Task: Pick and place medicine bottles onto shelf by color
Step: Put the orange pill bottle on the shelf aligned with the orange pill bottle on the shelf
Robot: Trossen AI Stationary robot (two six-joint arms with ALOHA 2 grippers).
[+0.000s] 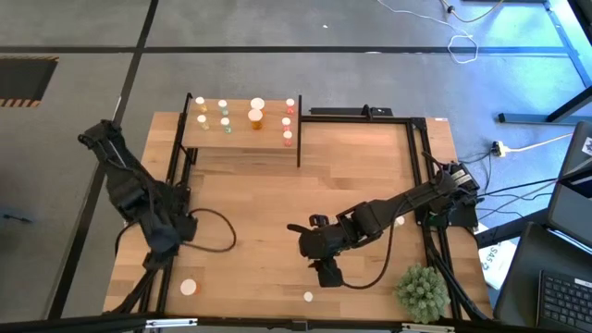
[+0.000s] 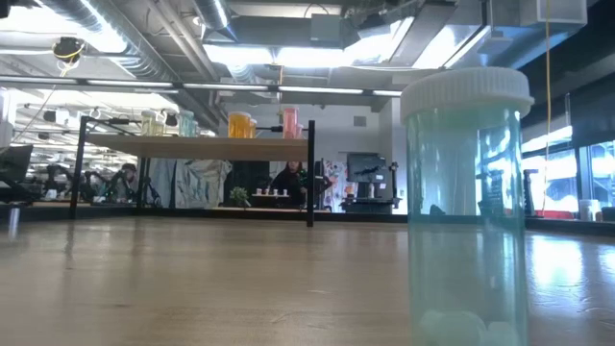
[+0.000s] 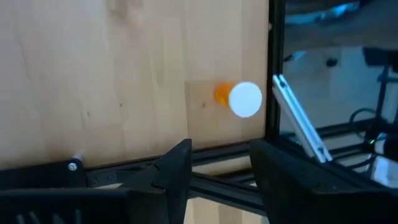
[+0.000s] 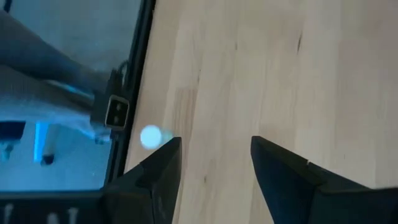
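Inspecting the light wooden shelf [image 1: 242, 134] at the tabletop's far edge, we counted about ten small capped medicine bottles [image 1: 256, 115] placed. Two remained near the front edge: an orange one [image 1: 189, 288] and a pale one [image 1: 308, 297]. Both the left gripper [image 3: 219, 165] and right gripper [image 4: 216, 163] stood released, empty. Colour grouping was hard to confirm.
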